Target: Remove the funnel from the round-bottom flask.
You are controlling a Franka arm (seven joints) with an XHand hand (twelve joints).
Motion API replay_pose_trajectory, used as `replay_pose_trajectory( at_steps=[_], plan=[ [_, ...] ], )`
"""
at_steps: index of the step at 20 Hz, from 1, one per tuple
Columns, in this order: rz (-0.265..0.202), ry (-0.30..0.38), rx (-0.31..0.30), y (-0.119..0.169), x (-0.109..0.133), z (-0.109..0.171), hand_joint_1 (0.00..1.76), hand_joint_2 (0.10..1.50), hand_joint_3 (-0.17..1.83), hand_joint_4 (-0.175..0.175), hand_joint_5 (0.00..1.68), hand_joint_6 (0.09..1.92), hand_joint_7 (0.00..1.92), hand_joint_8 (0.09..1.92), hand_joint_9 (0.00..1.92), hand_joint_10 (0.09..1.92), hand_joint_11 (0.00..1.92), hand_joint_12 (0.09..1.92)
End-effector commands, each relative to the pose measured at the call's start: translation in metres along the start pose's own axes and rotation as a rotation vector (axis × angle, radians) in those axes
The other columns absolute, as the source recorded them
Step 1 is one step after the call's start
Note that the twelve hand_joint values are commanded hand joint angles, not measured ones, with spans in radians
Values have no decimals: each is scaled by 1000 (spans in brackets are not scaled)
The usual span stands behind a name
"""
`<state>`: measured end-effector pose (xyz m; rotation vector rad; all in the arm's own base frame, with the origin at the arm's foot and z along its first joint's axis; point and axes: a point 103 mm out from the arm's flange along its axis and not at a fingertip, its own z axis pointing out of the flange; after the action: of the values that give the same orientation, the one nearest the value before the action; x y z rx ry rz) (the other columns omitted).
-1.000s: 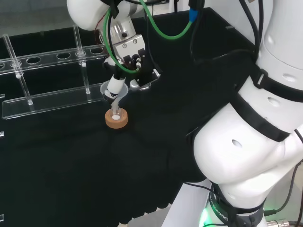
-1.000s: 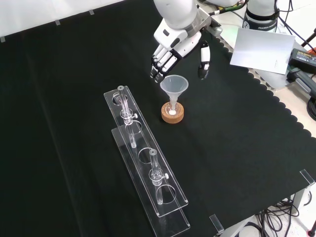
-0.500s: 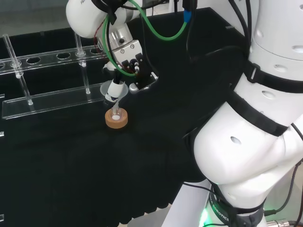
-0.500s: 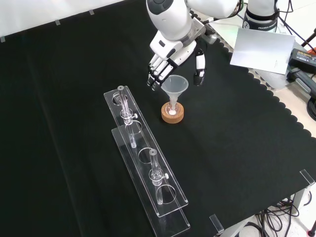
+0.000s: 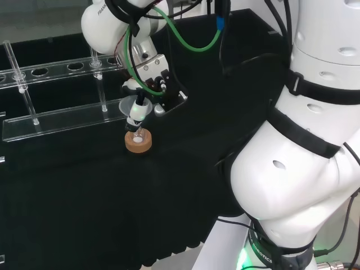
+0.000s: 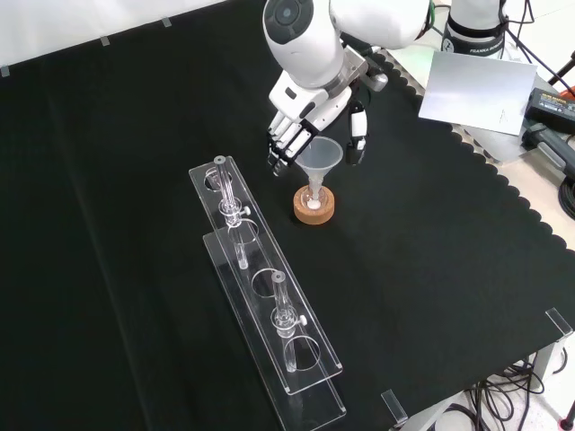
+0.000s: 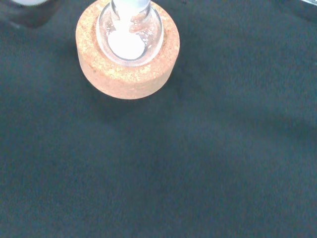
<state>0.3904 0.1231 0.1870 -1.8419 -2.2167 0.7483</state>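
A clear funnel [image 6: 319, 156] stands with its stem in a small round-bottom flask [image 6: 314, 199], which sits in a cork ring [image 6: 314, 209] on the black cloth. The flask [image 7: 130, 33] holds a little white material, seen close in the wrist view inside the cork ring [image 7: 127, 59]. The hand [image 6: 310, 106] hovers just above and behind the funnel, open. Its fingers [image 6: 283, 146] hang at the funnel rim's left and the thumb [image 6: 356, 136] at its right in the front view. From the head view the thumb [image 5: 136, 111] overlaps the funnel [image 5: 129, 106] above the cork ring [image 5: 138, 143].
A long clear rack [image 6: 262, 305] with a few glass tubes lies left of the flask in the front view, and behind it in the head view [image 5: 56, 72]. A white sheet [image 6: 481, 90] lies off the cloth's far right edge.
The hand has come down and closer to the funnel, so its fingers and thumb now flank the rim. Funnel, flask and cork ring have not moved.
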Motion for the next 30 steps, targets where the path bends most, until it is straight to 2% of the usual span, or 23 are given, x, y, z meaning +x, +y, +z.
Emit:
replay_pose_trajectory(
  at_steps=[1,4,6,8,11,14,20,25,30],
  plan=[
    [0,-28,-23,3,2,2,737,715,289,-4,151,87,71,630,297,728,385,1405],
    [13,-63,-74,2,2,0,775,731,339,0,293,87,175,659,425,681,431,1374],
    [26,-102,-122,1,3,-3,810,741,395,8,482,106,330,660,586,613,496,1333],
    [32,-116,-154,-1,3,-5,841,752,445,23,674,225,474,645,737,540,563,1286],
    [25,-125,-198,-6,2,-12,880,767,502,35,796,440,637,631,951,451,653,1234],
    [26,-130,-219,-11,-1,-21,910,774,530,31,831,562,710,640,1093,405,733,1180],
    [21,-173,-177,-23,-1,-41,923,775,539,26,842,613,719,649,1154,381,775,1146],
    [38,-228,-217,-44,3,-66,927,774,542,22,831,634,705,658,1168,366,781,1133],
    [79,-266,-243,-67,-5,-97,929,773,543,20,826,643,701,662,1175,359,786,1130]
  ],
)
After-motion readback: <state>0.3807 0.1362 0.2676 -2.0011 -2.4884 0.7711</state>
